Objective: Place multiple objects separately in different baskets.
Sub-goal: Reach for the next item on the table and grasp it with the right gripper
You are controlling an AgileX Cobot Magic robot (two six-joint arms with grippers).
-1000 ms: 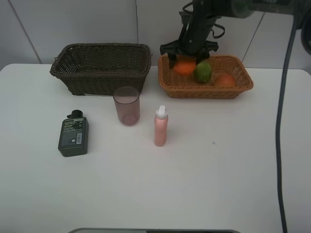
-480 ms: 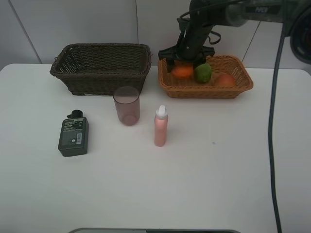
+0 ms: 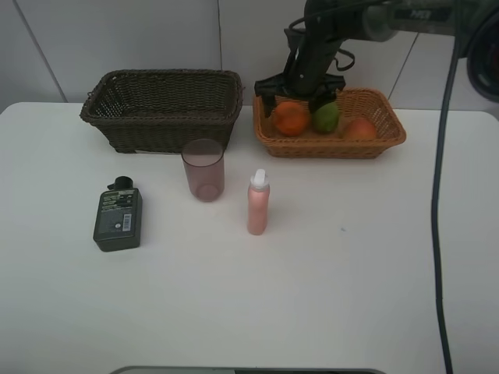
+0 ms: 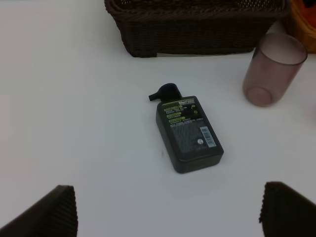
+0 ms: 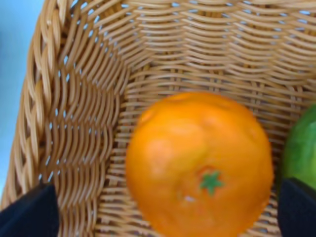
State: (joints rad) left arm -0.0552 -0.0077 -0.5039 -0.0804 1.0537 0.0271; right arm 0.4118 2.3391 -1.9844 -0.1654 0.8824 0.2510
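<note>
Right gripper (image 3: 295, 98) hangs over the tan basket (image 3: 327, 148), jaws spread, apparently clear of the orange (image 3: 291, 119) directly beneath. Lime (image 3: 327, 117) lies just beside the gripper, with the peach (image 3: 360, 128) beyond the lime.

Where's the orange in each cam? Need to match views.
Exterior high: orange in the tan basket, at the end nearer the dark basket, next to the lime.
Left wrist: not in it.
Right wrist: fills most of the frame, on the tan weave.
Shared landmark: the lime beside it, in the exterior and right wrist views.
</note>
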